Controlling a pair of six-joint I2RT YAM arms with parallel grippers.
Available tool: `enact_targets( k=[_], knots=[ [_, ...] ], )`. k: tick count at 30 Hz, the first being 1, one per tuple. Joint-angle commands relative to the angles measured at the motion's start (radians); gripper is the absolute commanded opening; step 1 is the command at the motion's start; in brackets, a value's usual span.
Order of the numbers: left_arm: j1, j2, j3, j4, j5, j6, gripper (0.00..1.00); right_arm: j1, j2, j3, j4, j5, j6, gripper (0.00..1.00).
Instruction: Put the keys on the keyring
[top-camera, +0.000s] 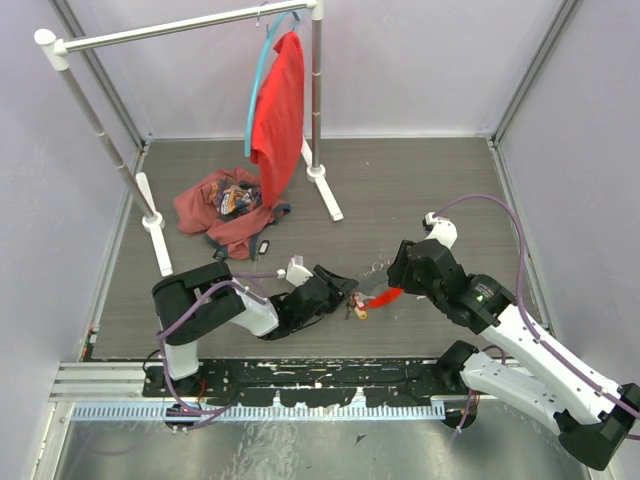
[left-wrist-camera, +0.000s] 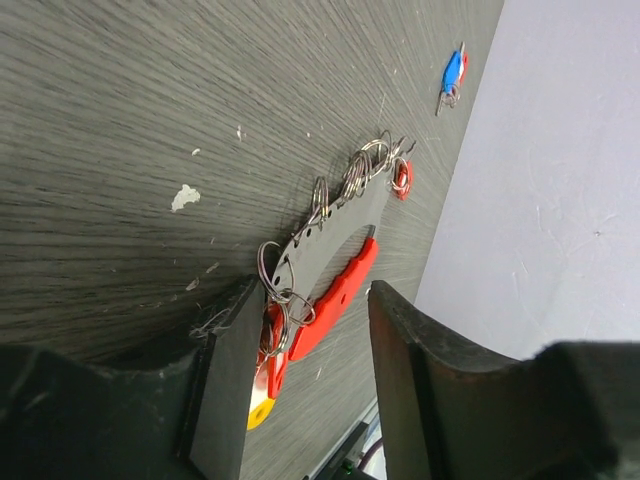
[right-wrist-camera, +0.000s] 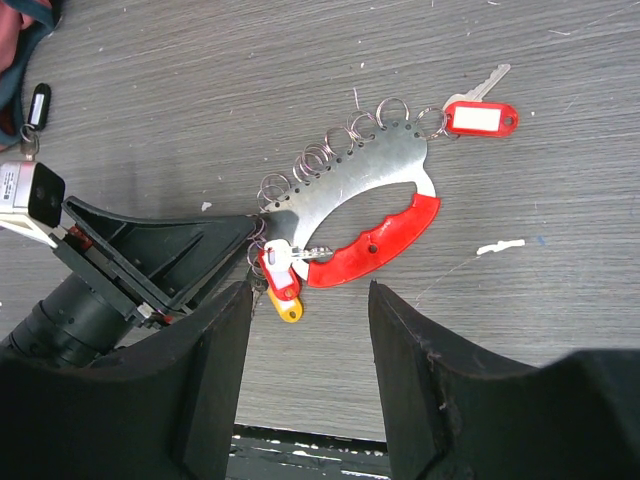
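1. The keyring (right-wrist-camera: 365, 185) lies flat on the counter (right-wrist-camera: 200, 100), toward its near edge, with a red-tagged key (right-wrist-camera: 478, 115) at one end.
2. The left jaws stand apart, straddling its other end beside two tagged keys (right-wrist-camera: 280, 280).
3. The right jaws are released and empty, just short of it.

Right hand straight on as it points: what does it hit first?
Probably the near end of the red plastic grip on the flat silver ring-edged plate, just ahead of the right hand; depth is unclear.
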Motion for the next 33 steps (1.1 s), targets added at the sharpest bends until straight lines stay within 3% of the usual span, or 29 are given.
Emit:
enact_targets(
  k=[1,22,33],
  knots=[
    [0.000,0.031,-0.016,0.001,-0.034,0.002,0.52,0.002,-0.002,0.022,0.031,0.007,-0.014,0.56],
    [0.015,0.085,-0.026,0.037,-0.035,-0.074,0.45,0.002,0.011,0.031,0.027,0.013,-0.038,0.56],
    [0.017,0.089,-0.025,0.041,-0.033,-0.073,0.29,0.002,0.009,0.032,0.027,0.008,-0.043,0.56]
  ],
)
